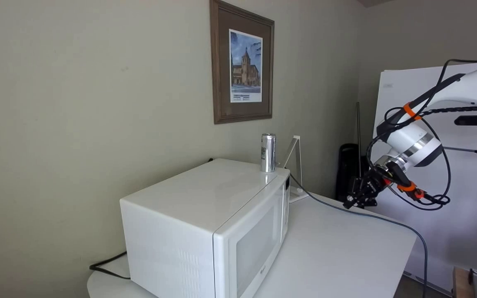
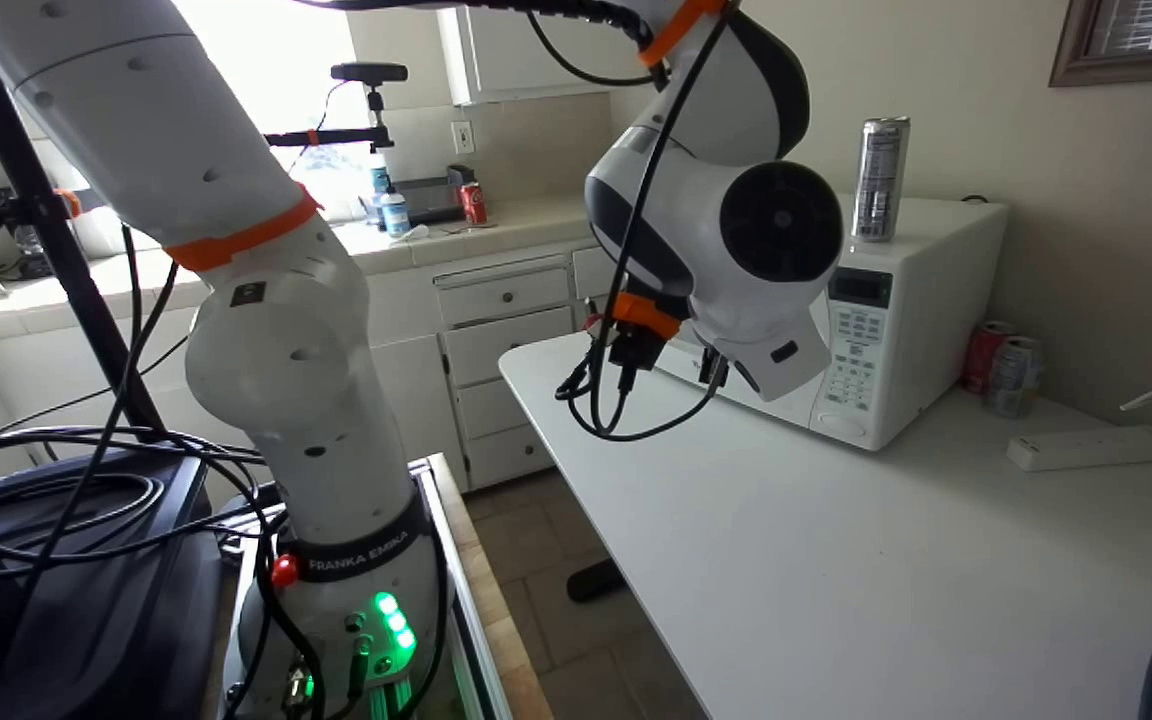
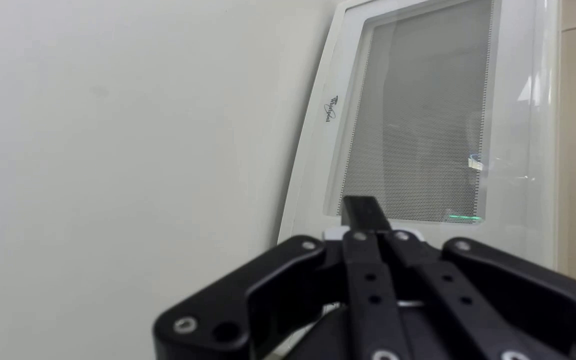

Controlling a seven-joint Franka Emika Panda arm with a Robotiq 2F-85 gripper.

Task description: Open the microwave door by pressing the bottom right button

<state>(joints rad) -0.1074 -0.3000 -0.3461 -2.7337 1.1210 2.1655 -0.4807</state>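
The microwave (image 1: 197,190) stands on a white table (image 1: 338,248), its door (image 3: 408,150) closed across its front; the wrist view shows the grey window (image 3: 433,100) and the Whirlpool name (image 3: 332,108). Right of the door, facing it, the microwave carries a keypad (image 2: 854,360), with a wide plain button (image 2: 842,425) faintly visible at its foot. On top of the microwave, near its front edge at the keypad end, a tall silver can (image 1: 268,153) stands upright. Just beside the microwave's right side, toward the back, are a red can (image 2: 984,352) and a grey can (image 2: 1016,377). A long white block (image 2: 1091,447) lies on the table, farther out from that same side. In front of the microwave and apart from it hangs the gripper (image 3: 368,212), its fingertips drawn together; in an exterior view the white arm (image 2: 281,320) largely hides it. On the wall (image 1: 77,103) behind and above the microwave hangs a framed picture (image 1: 245,66) of a towered building. Well apart from the microwave, past its left end, a kitchen counter (image 2: 541,222) bears bottles (image 2: 395,212) and a second red can (image 2: 473,203).
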